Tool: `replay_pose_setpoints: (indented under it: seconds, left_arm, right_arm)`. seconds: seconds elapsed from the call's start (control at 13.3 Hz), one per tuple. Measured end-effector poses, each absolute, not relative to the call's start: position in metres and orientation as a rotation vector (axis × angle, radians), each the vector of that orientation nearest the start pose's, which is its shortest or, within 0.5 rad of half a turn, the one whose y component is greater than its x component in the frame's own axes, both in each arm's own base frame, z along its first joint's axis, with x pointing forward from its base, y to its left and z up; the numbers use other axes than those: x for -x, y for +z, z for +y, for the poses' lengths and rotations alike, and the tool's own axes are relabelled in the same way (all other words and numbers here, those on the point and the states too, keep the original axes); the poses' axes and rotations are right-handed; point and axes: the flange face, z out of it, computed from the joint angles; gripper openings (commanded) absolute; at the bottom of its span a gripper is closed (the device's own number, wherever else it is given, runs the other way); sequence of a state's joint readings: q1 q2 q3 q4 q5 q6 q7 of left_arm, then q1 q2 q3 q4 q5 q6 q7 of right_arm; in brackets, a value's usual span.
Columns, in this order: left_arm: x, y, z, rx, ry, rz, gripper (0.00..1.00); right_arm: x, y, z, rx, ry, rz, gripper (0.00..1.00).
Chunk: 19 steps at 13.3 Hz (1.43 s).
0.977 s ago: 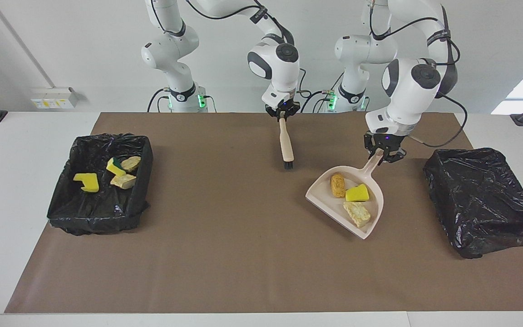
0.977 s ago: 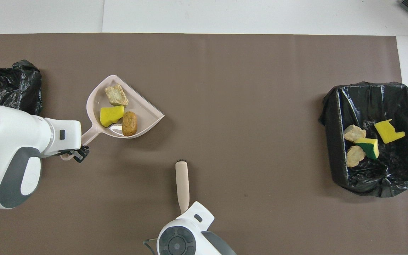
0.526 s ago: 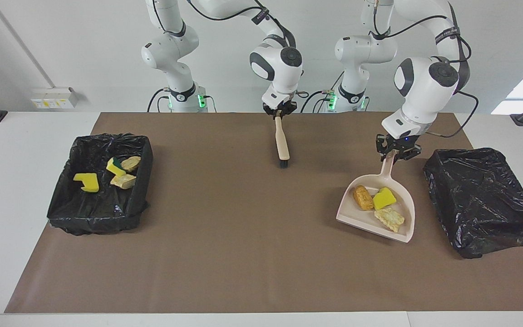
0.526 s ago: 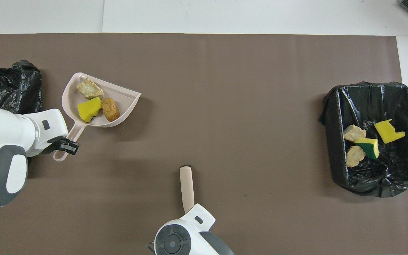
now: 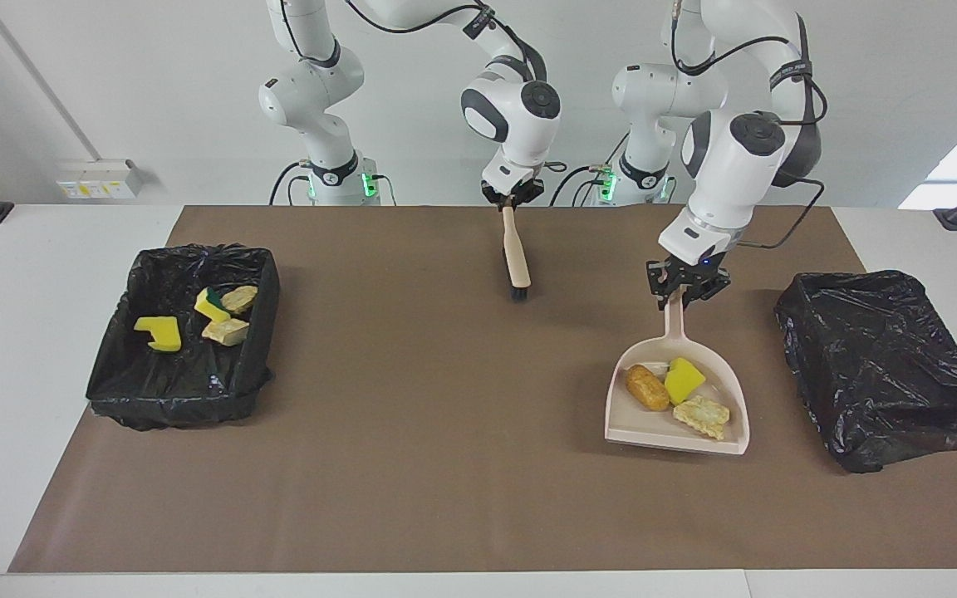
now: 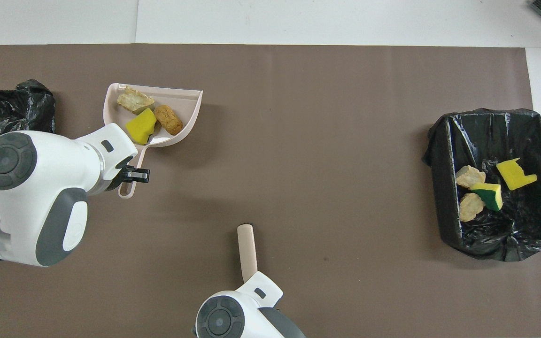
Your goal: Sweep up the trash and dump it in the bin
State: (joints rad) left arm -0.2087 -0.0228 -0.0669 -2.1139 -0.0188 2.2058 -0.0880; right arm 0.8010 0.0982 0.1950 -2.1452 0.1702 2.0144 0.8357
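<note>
My left gripper is shut on the handle of the beige dustpan, whose mouth points away from the robots, over the mat beside the black bin at the left arm's end. In the pan lie a yellow sponge piece, a brown lump and a tan lump; they also show in the overhead view. My right gripper is shut on the brush, bristles down, over the mat's middle near the robots.
A second black-lined bin at the right arm's end holds several trash pieces: yellow sponges and tan lumps. The brown mat covers the table between the two bins.
My left gripper has carried the dustpan a little farther from the robots and turned its mouth away from them. The brush has drawn back slightly toward the robots.
</note>
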Motion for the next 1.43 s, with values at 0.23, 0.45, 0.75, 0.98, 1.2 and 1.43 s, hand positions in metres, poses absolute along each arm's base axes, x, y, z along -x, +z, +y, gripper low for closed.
replay_pose_setpoints:
  seconds: [0.23,0.45,0.75,0.98,1.2,1.43]
  left_arm:
    - [-0.539,0.447,-0.151,3.166,-0.182,0.238,0.0]
    - [-0.55,0.486,-0.127,3.144,-0.128,0.339,0.0]
    - [-0.562,0.515,-0.037,3.062,-0.12,0.692,0.0]
    - [-0.56,0.527,0.061,2.952,-0.11,1.009,0.0]
    - [-0.546,0.535,0.143,2.858,-0.105,1.21,0.0]
    - [-0.526,0.553,0.216,2.797,-0.095,1.317,0.0]
  right_arm:
    - [-0.279,0.341,0.448,3.17,0.462,-0.101,0.0]
    - [-0.288,0.344,0.445,3.158,0.458,-0.079,0.0]
    - [-0.296,0.343,0.444,3.109,0.43,-0.033,0.16]
    - [-0.295,0.341,0.445,3.091,0.434,-0.012,1.0]
    - [-0.301,0.351,0.444,3.089,0.438,-0.005,1.0]
    - [-0.336,0.384,0.426,3.054,0.398,0.018,1.0]
